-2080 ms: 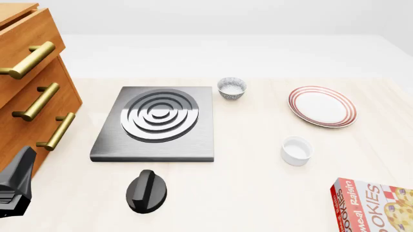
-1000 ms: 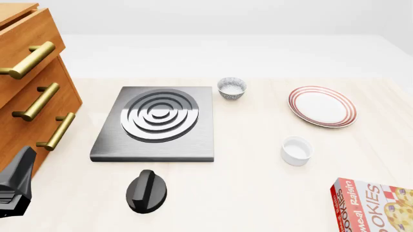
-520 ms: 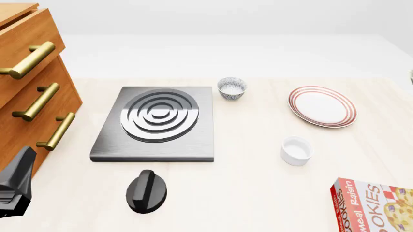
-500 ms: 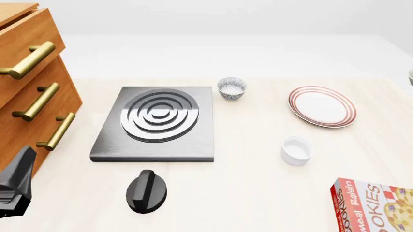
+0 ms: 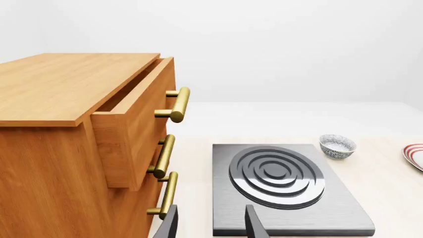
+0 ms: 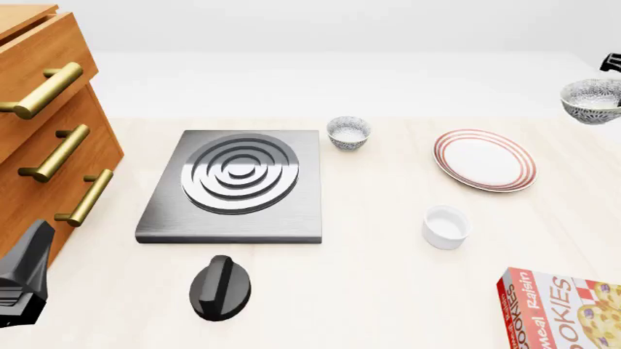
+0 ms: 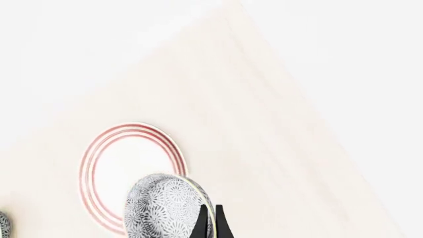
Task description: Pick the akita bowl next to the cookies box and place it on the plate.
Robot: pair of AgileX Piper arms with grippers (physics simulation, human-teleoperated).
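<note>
two bowls, one held high at the right edge

one speckled bowl hung in the air at the far right edge of the front view, partly cut off by the frame, up and to the right of the plate and not touching it. the right gripper was pinched on the bowl's rim, its two dark fingers almost together with the thin wall between them; in the right wrist view the bowl overlapped the plate's ringed edge. the plate lay bare near the table's right side, with open table around it. a plain white cup stood on the near side of the plate, apart from it. the cookies box lay in the near right corner, running off the frame. the second speckled bowl sat by the far right corner of the hob. a black knob lay on the near side of the hob. the drawers filled the left edge, the top one pulled out. the left gripper hovered low by the drawers, its fingers parted and holding nothing.
</note>
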